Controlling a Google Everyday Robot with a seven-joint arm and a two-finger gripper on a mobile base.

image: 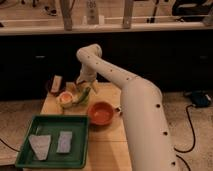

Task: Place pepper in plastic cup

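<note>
Your pale wooden table (pixel 106 147) stands before a dark counter (pixel 165 55). The gripper (pixel 83 86) hangs over the middle of its far end; you cannot tell whether it grasps anything. Just beneath it lies the slender yellow-green pepper (pixel 84 95), left of the round orange bowl (pixel 101 113) and beyond the flat green tray (pixel 52 125).

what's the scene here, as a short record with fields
tool: white arm's tool, low over the wooden table's back middle
pepper: slender pale yellow-green pepper, just below the tool; held or not, cannot tell
bowl: round orange bowl, right of the pepper
tray: green rectangular tray, front left, holding two pale flat pieces
</note>
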